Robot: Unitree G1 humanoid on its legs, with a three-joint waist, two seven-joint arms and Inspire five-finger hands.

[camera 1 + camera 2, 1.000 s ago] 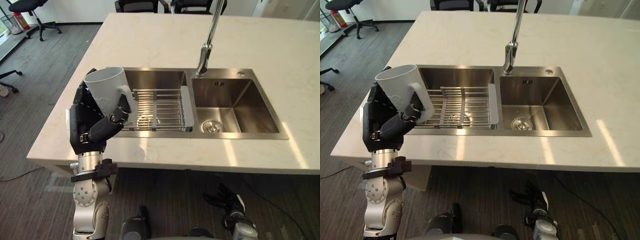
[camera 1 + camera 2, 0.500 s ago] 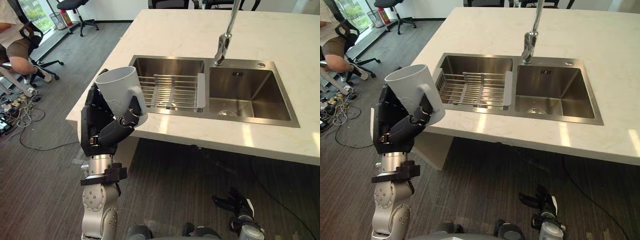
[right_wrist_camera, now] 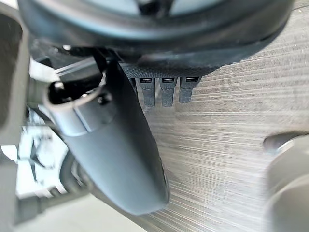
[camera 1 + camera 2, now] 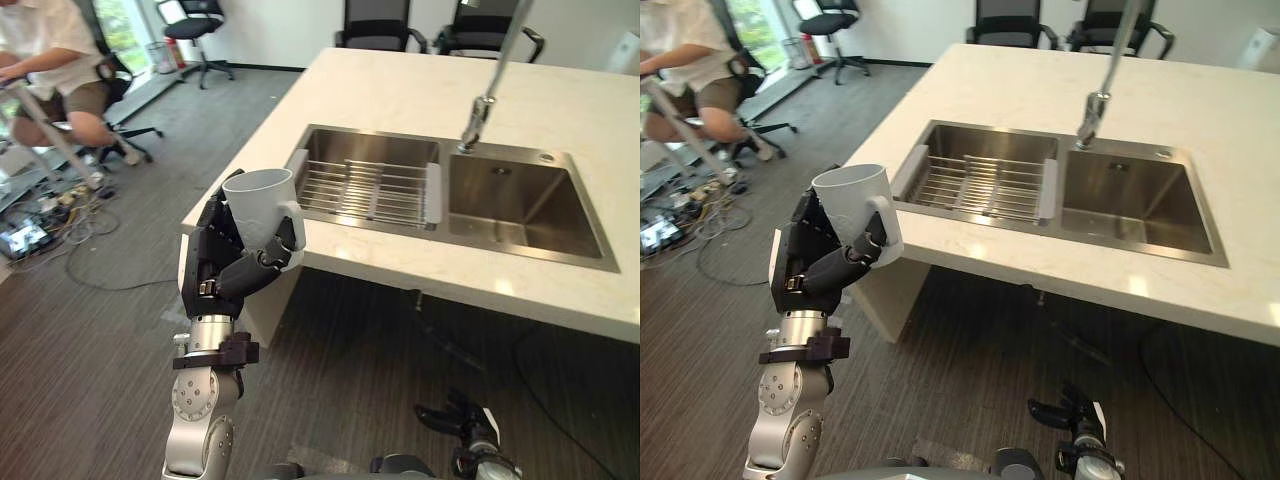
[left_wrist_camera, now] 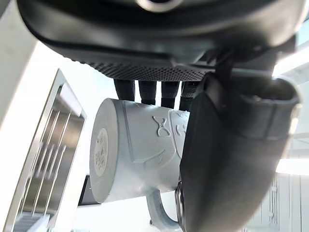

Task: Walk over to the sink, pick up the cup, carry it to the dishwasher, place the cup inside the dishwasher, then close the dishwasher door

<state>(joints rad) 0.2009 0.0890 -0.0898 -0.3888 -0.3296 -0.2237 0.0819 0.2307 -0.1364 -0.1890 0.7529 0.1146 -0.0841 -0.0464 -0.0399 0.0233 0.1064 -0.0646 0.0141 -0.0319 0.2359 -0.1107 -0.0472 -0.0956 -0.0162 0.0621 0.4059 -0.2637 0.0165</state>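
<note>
My left hand (image 4: 232, 272) is curled round the white cup (image 4: 262, 203), held just off the counter (image 4: 400, 90) corner, clear of the sink (image 4: 520, 215) and its wire rack (image 4: 370, 188); a seated person (image 4: 50, 60) is to my left; my left wrist view shows the cup's base and handle; my right hand (image 4: 452, 415) hangs low, fingers loosely spread.

We're seeing a smooth matt cup (image 4: 260, 205), brushed steel sink (image 4: 520, 205) with a shiny metal tap (image 4: 478, 115), a glossy pale stone-look counter (image 4: 400, 90) and a matt, streaky grey floor (image 4: 90, 350).
</note>
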